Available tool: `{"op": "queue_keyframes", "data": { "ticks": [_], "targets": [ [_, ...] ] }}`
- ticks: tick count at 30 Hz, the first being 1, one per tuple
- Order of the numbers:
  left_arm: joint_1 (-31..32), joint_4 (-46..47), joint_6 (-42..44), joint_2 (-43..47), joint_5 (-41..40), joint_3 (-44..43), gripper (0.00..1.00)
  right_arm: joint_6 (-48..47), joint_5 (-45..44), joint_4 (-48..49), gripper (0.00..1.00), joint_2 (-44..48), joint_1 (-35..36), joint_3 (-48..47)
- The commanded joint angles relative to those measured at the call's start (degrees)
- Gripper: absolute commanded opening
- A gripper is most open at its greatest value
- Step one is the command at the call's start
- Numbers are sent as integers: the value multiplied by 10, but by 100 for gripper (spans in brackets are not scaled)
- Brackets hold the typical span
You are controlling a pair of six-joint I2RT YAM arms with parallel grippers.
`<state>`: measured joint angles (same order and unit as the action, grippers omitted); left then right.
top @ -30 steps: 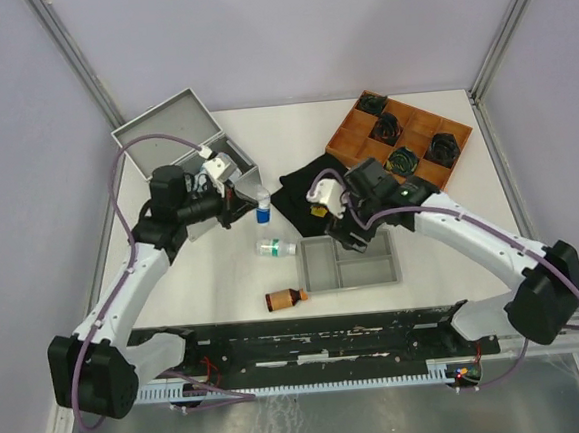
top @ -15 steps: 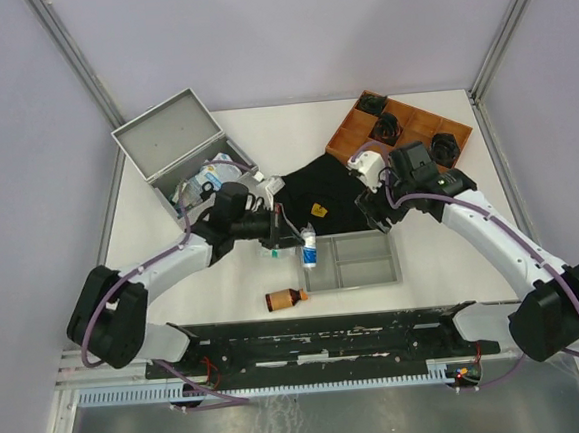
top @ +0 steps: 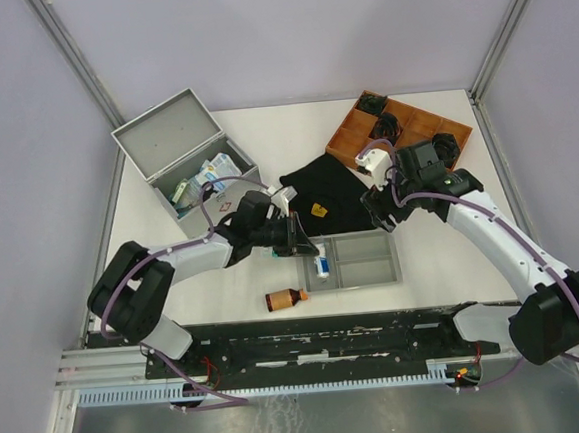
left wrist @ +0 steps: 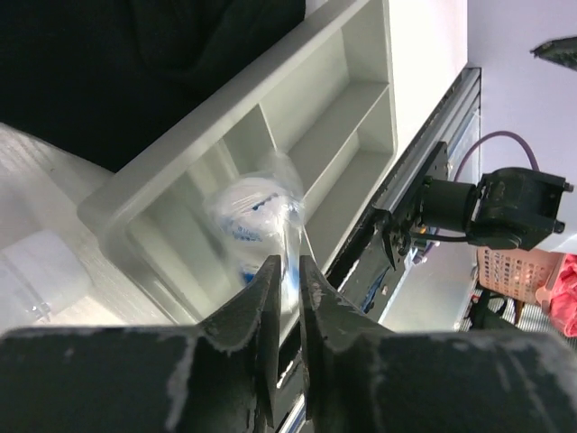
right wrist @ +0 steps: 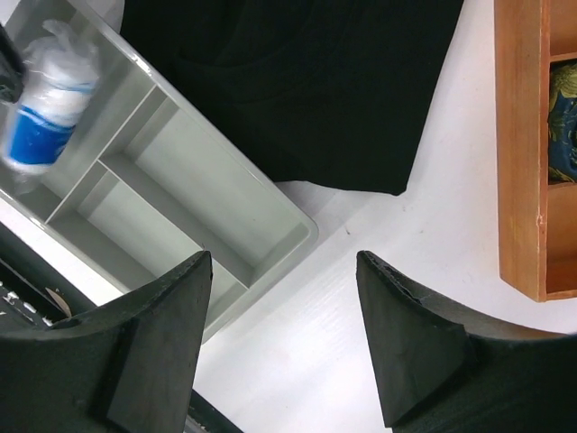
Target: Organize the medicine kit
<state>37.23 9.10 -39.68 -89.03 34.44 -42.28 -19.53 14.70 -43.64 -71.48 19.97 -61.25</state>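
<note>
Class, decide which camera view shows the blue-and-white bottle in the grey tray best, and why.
Right wrist: the bottle appears large and sharp at the tray's end compartment. Left wrist shows it blurred behind the left gripper; top external shows it tiny.

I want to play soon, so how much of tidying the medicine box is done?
Done: some packets sit in the open medicine kit. In hand: the left fingers pinch the wrap of a white-and-blue bottle inside the grey tray; the right fingers hang open. Still to do: the brown bottle lies on the table, the tray is outside the kit, lid up.
</note>
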Motion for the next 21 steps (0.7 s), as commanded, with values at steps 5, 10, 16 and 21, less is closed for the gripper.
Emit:
{"op": "queue_keyframes", "data": {
  "ticks": [5,10,16,21],
  "targets": [
    [2,27,-25,31,-36,9,41,-5,24,14,74,21,-3,2],
    [0,11,-18,72,-52,15,62,-1,17,16,74,22,-3,1],
    [-6,-45,56,113,-52,-36,69,1,17,22,74,31,-5,5],
    [-16,-106,186,143,-76,-77,74,-1,24,19,75,34,-5,4]
  ]
}}
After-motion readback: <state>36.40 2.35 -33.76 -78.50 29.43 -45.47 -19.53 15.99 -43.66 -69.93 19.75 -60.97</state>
